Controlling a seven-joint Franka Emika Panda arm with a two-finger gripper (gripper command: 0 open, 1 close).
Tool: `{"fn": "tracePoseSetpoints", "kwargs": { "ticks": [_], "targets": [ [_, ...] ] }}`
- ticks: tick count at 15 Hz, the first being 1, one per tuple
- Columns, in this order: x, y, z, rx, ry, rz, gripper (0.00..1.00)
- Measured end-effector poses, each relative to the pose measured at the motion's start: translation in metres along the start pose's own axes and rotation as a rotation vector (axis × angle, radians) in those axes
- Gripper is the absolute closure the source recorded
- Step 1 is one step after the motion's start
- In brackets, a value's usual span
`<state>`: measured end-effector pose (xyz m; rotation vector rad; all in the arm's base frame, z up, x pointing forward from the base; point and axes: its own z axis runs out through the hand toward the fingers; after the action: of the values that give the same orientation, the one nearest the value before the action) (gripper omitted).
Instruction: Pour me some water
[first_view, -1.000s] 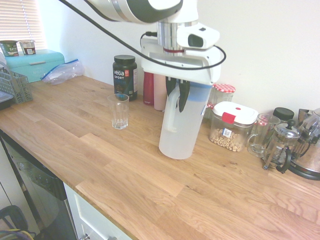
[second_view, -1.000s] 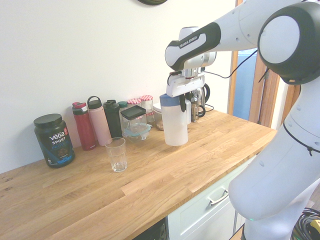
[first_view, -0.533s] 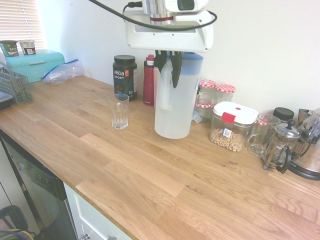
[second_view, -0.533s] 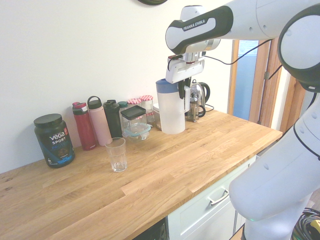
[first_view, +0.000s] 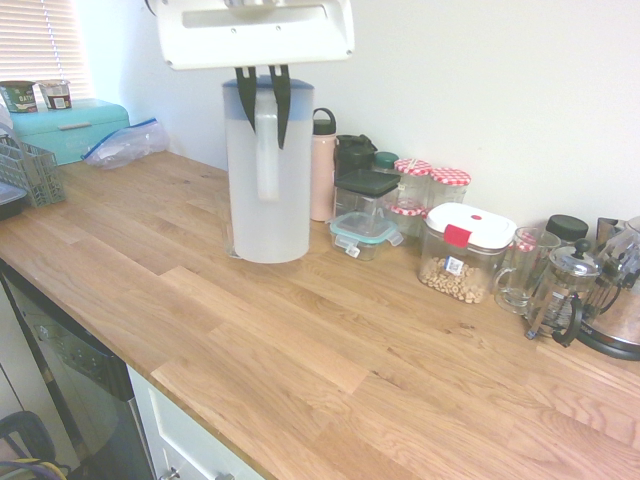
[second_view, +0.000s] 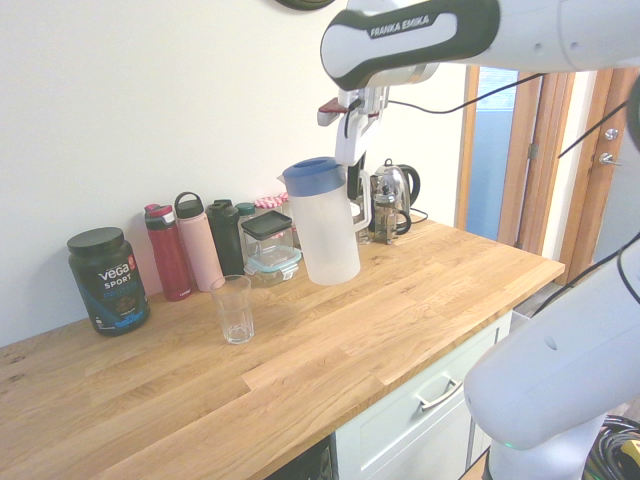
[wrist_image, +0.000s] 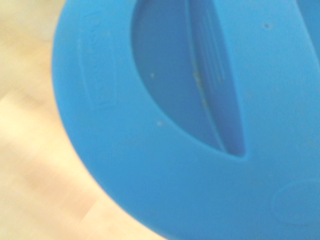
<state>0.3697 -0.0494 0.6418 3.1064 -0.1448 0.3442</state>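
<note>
A tall frosted pitcher with a blue lid hangs above the wooden counter, slightly tilted in the second exterior view. The water inside shows only faintly through the frosted wall. My gripper is shut on the pitcher's side handle from above. A small ribbed drinking glass stands upright and empty on the counter, to the left of and below the pitcher in that view. In the first exterior view the pitcher hides the glass. The blue lid fills the wrist view.
Along the wall stand a black Vega Sport tub, a red bottle, a pink bottle, a dark bottle, food containers, a chickpea box, a French press and a kettle. A mint bread box stands at the far end.
The arm has lifted the pitcher off the counter and carried it along the wall toward the glass, higher than before. The grip on the handle is unchanged.
</note>
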Motion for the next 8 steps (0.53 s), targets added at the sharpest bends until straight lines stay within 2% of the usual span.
{"fn": "tracePoseSetpoints", "kwargs": {
  "ticks": [4, 8],
  "targets": [
    [0.02, -0.049, 0.008, -0.048, -0.029, -0.231, 1.0],
    [0.061, -0.083, 0.038, -0.161, -0.08, -0.335, 1.0]
  ]
}}
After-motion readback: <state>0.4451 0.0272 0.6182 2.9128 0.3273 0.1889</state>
